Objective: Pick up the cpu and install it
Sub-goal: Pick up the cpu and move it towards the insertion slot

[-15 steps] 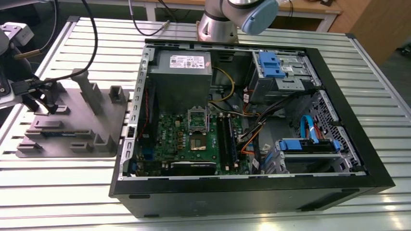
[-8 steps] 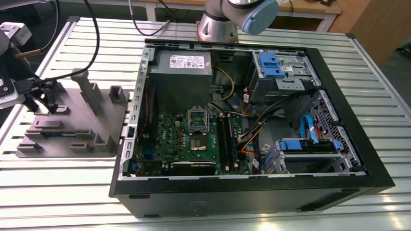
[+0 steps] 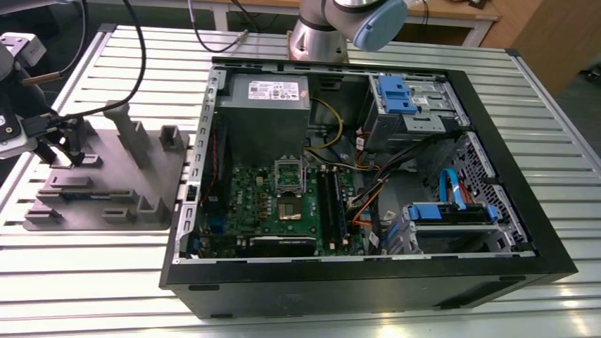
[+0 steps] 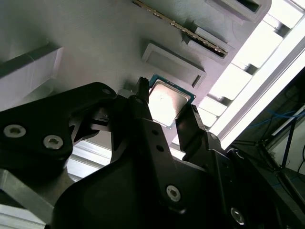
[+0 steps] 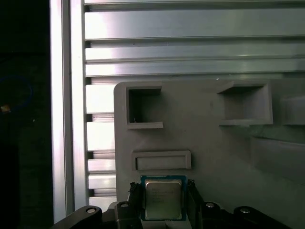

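Hand is sitting at the far left edge of the exterior view, down over the grey fixture tray, well apart from the open PC case in the middle of the frame. The tray is resting on the slatted metal table, just beside the case on the exterior view's left.

In both wrist views the hand is straddling the cpu. The two black fingers are pressing on opposite edges of the chip, so it's looking clamped on the cpu. The chip's silvery top is facing the cams, w/ a thin green edge showing round it. It's sitting right at the tray surface, next to a shallow rectangular pocket. Can't tell if it's lifted off yet.

Over in the case, the green motherboard is lying flat, w/ its dark square socket near the board's centre. Arm base is standing at the top centre of the exterior view, behind the case.
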Robot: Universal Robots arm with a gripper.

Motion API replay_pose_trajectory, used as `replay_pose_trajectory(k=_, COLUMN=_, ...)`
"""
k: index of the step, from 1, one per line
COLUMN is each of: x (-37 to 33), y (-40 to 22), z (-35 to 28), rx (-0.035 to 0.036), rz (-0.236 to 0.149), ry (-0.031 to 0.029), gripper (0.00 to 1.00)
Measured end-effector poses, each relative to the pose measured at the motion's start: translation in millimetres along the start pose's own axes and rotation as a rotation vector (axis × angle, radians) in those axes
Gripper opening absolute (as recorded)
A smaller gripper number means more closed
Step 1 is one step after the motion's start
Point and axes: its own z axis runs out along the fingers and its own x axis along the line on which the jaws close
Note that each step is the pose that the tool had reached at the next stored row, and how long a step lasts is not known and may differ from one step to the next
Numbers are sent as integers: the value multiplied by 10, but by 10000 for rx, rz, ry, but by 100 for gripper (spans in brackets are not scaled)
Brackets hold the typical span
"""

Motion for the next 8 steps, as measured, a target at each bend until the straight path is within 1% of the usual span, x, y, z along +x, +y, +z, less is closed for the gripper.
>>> replay_pose_trajectory(k=8, x=0, y=0, z=0, rx=-2, rz=-81, ry=3, gripper=47)
